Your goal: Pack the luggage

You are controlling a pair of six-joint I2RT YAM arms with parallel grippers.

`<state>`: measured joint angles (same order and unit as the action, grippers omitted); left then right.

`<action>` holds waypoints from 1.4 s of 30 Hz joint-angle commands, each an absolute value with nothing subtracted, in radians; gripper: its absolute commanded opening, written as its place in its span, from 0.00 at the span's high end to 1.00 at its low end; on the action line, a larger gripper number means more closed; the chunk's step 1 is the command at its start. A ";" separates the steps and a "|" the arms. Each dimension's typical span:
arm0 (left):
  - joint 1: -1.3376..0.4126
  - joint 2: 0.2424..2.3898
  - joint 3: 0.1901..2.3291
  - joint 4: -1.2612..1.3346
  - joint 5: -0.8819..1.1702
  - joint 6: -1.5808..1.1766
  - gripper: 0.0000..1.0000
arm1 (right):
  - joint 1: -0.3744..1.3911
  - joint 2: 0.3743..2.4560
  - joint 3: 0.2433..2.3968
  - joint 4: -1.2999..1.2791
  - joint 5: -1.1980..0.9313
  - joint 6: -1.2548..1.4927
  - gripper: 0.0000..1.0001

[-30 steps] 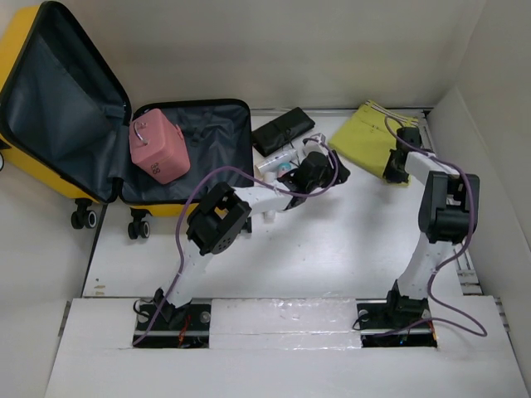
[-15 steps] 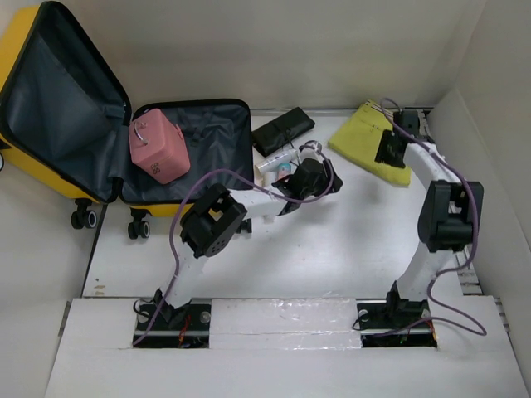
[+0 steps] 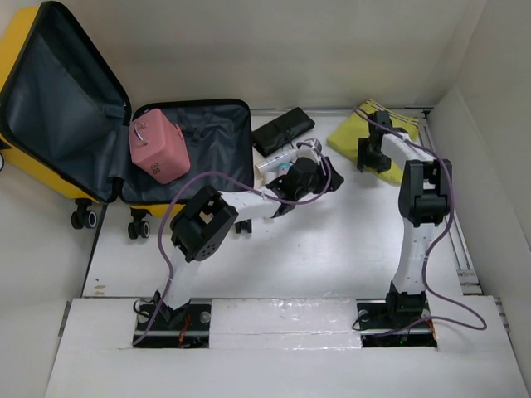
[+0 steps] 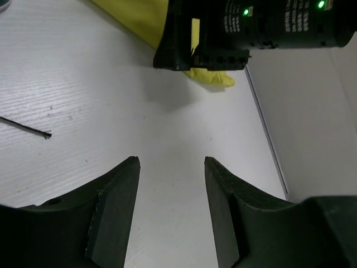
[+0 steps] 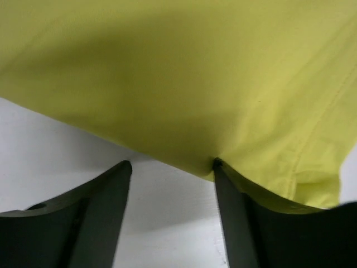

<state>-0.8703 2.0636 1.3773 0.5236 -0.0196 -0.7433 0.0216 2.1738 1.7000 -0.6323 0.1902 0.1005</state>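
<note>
**Both hands spread above the white table, luggage open at the upper left**

My right gripper (image 5: 171, 164) has its jaws apart at the edge of a yellow cloth (image 5: 195, 72). One fingertip (image 5: 218, 165) touches the cloth's hem, and nothing is pinched between the two. My left gripper (image 4: 170, 162) is spread as well and hangs empty over bare table (image 4: 83, 84). A thin dark strand (image 4: 25, 127) lies on the boards at the left of that wrist view. My other arm's black wrist housing (image 4: 268, 28), with green lights lit, sits at the top.

From above, the tabletop is white and faintly grained. White walls (image 3: 290, 50) close it in at the top of the frame, and a slanted white panel (image 3: 489, 166) shuts in the right side. Both bases stand on a white board (image 3: 282, 332) along the bottom.

The luggage (image 3: 58, 108) lies open at the upper left, its yellow lid tilted up and the grey lining showing. One of its black wheels (image 3: 83, 218) hangs just past the table's left edge. A pink case (image 3: 158, 149) rests inside. A black pouch (image 3: 284, 130) lies just right of the luggage.
</note>
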 commanded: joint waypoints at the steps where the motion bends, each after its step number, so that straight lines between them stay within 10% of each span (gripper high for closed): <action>1: -0.859 2.008 1.345 0.587 0.006 -0.742 0.54 | 0.032 2.204 1.775 -0.686 0.245 0.081 0.37; 4: -0.859 1.999 1.335 0.597 0.006 -0.742 0.54 | 0.041 2.217 1.764 -0.664 0.285 0.090 0.52; 8: -0.859 1.999 1.325 0.597 -0.003 -0.733 0.54 | 0.052 2.217 1.743 -0.649 0.318 0.091 1.00; 26: -0.890 1.899 1.131 0.734 0.002 -0.739 0.78 | 0.162 1.679 1.105 -0.405 0.100 0.190 1.00; 29: -0.890 1.878 1.068 0.758 0.002 -0.749 1.00 | 0.209 1.631 1.048 -0.387 0.051 0.209 1.00; 40: -0.911 1.822 0.948 0.772 -0.041 -0.724 1.00 | 0.270 1.432 0.985 -0.383 0.038 0.238 0.54; 42: -0.911 1.822 0.960 0.758 -0.064 -0.724 0.77 | 0.241 1.379 0.985 -0.383 0.063 0.247 0.53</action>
